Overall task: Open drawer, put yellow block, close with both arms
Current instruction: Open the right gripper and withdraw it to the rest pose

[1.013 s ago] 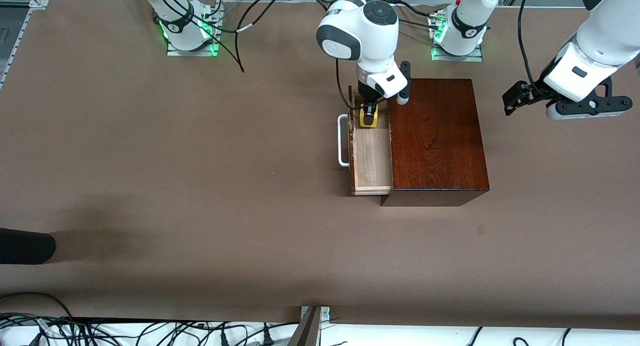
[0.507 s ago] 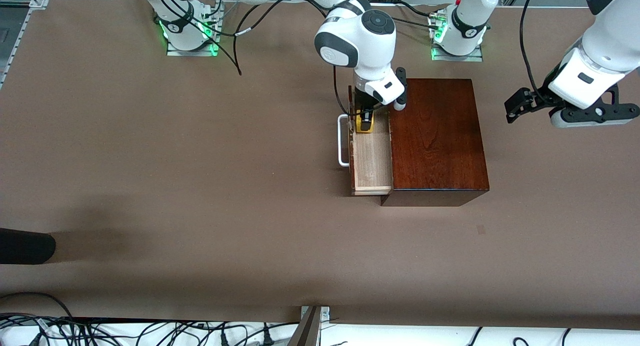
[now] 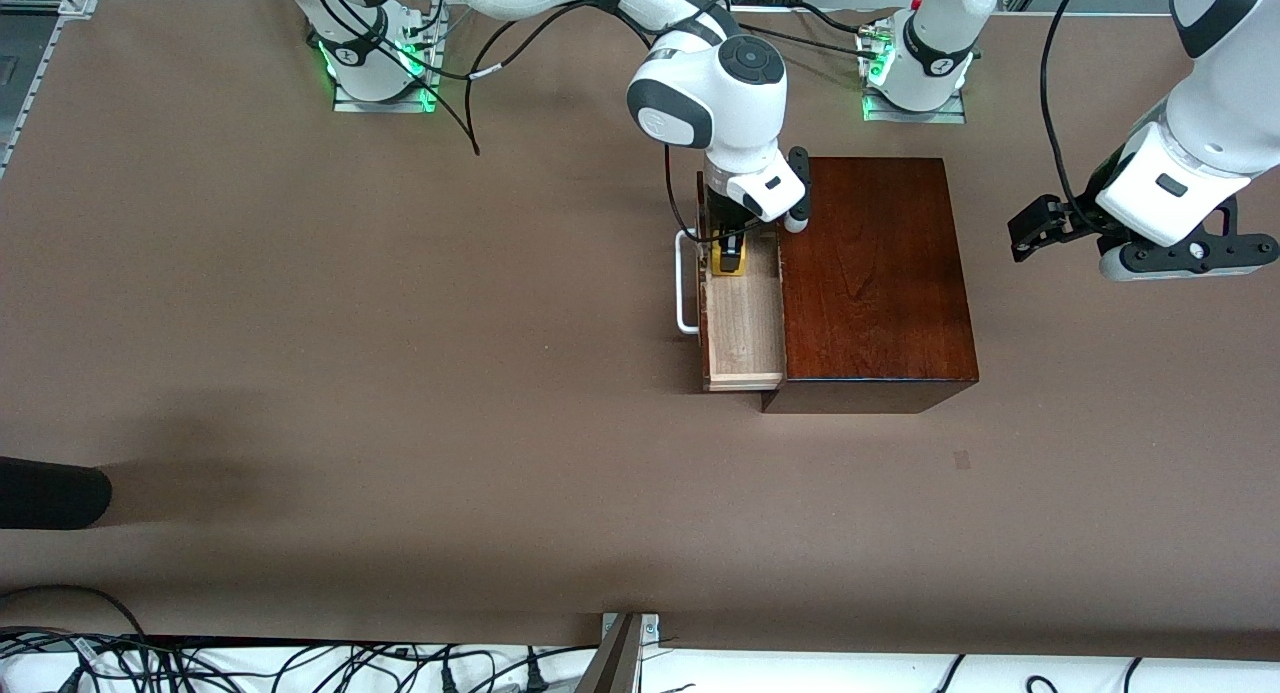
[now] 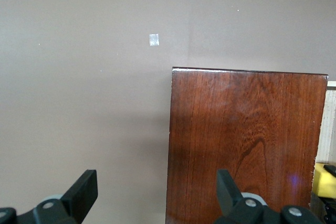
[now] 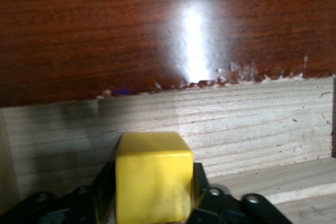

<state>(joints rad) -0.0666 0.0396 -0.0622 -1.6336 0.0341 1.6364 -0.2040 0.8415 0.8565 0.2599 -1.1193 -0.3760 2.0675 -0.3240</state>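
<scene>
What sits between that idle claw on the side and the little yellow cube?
In the front view, bare table and then the mahogany box lie between the left end effector and the yellow block in the drawer.

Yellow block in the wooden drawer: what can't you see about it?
- Small bright yellow cube: the right wrist view's edge cuts off its underside, so I cannot tell whether it rests on the pale-wood drawer tray.
- Front view: the right gripper, down in the drawer, covers most of the cube.
- Left wrist view: the picture edge cuts off most of the cube. The open left gripper waits over the brown table.
</scene>
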